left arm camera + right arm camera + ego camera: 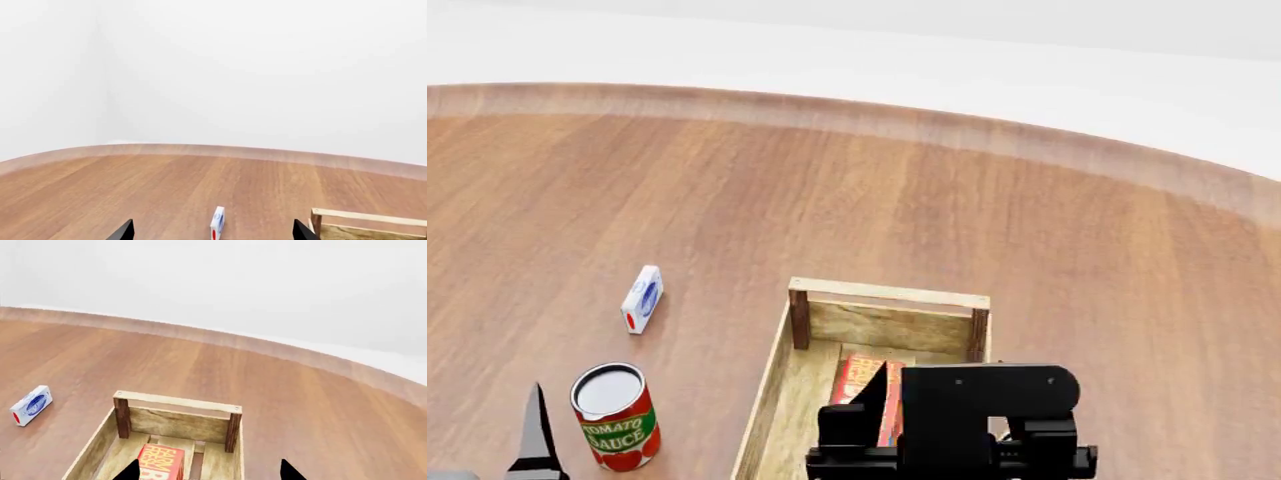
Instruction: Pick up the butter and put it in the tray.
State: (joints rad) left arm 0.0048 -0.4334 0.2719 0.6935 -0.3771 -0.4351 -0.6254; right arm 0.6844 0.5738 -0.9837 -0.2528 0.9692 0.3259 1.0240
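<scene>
The butter point(160, 464) already lies on the floor of the tray point(888, 294), toward its far end, so the placing looks done and only drawing the arm away seems left. The right hand point(210, 471) hangs above it, fingers apart and empty; the left hand point(212, 231) is likewise spread, holding nothing, over the counter point(827, 190)

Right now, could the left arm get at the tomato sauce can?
Probably yes. The can stands upright on the table, just beside the left pincer, with nothing between them; the small box lies farther off.
</scene>
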